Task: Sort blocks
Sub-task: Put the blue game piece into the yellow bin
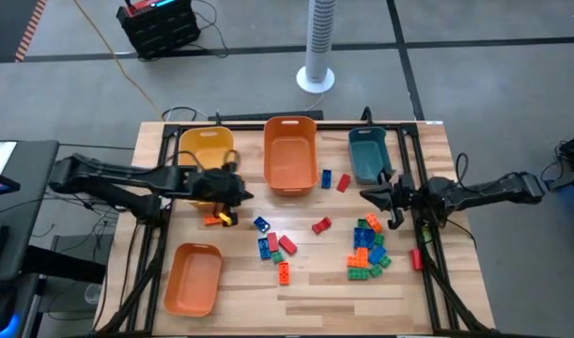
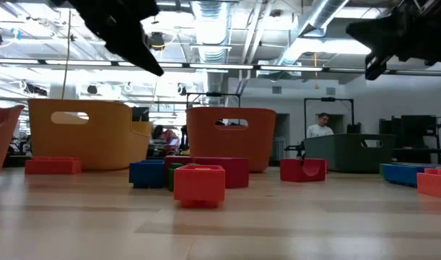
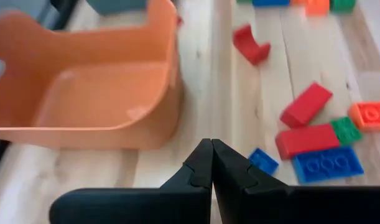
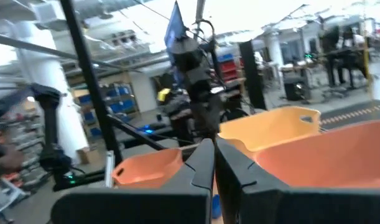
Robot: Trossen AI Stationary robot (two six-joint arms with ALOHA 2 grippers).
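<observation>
Small studded blocks lie loose on the wooden table: a mixed cluster point(image 1: 366, 249) at the right, blue, red and green ones point(image 1: 271, 244) in the middle, and a red and a blue one point(image 1: 334, 180) beside the middle orange bin. My left gripper point(image 1: 243, 194) hangs shut above the table between the yellow bin and the middle blocks, with nothing in it. In its wrist view the fingers point(image 3: 211, 155) slant down over a small blue block point(image 3: 263, 160) and red bricks point(image 3: 303, 124). My right gripper point(image 1: 365, 194) is shut and raised near the teal bin, holding nothing.
A yellow bin point(image 1: 207, 150), an orange bin point(image 1: 289, 155) and a teal bin point(image 1: 366, 153) stand along the far edge. Another orange bin point(image 1: 193, 277) sits near the left front. Black frame rails point(image 1: 155, 235) run along both table sides. A person point(image 2: 321, 126) shows in the room behind.
</observation>
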